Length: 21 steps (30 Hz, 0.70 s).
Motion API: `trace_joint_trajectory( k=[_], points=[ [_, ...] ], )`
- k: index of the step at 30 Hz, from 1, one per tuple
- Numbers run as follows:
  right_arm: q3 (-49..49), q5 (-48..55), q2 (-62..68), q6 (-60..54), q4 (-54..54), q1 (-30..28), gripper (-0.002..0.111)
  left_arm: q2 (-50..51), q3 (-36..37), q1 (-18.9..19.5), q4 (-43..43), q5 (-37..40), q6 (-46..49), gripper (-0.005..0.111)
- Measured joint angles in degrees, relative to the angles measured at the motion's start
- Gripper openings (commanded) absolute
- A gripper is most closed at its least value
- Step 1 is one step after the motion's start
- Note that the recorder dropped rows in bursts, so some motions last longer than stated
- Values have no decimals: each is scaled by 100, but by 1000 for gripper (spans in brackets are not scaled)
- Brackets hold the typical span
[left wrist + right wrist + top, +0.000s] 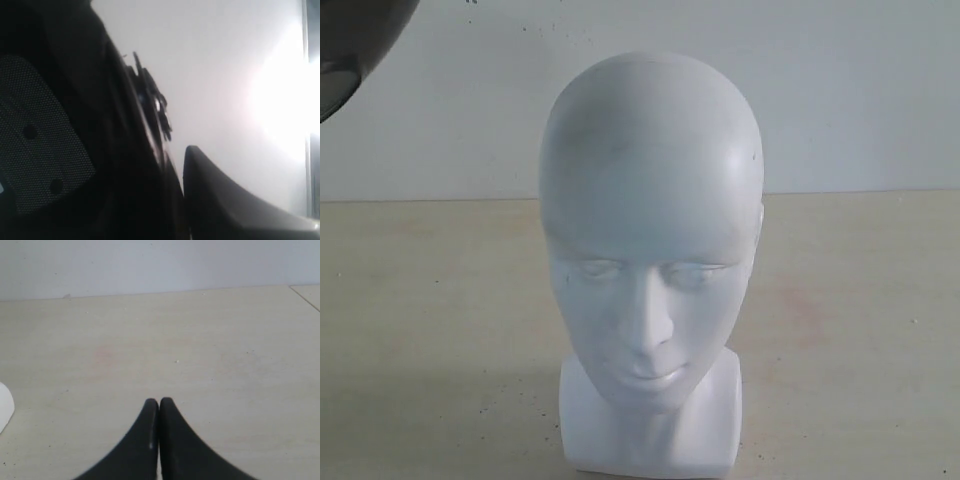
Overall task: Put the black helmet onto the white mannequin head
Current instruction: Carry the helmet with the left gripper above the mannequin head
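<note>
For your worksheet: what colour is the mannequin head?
The mannequin head is white; exterior view shows it best.

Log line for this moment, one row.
left gripper: holds black helmet aloft | right gripper: shut, empty | white mannequin head: bare, upright

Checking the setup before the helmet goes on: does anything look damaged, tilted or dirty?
Nothing serious. The white mannequin head stands upright, with faint grey scuffs on its forehead; the table shows a faint reddish smudge beside it.

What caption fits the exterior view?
The white mannequin head stands bare on the table; the black helmet peeks in at the upper-left corner.
</note>
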Motion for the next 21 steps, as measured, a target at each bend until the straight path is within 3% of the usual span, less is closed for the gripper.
trace_joint_trajectory(
  k=[5, 12, 21],
  points=[
    [0, 0, 0, 0, 0, 0, 0, 45, 677, 15, -780, -1255, 267, 4],
    [0, 0, 0, 0, 0, 0, 0, 56, 1328, 29, -1135, -3049, -565, 4],
    [0, 0, 0, 0, 0, 0, 0, 56, 1769, 29, -770, -4127, -2655, 4]
  ],
)
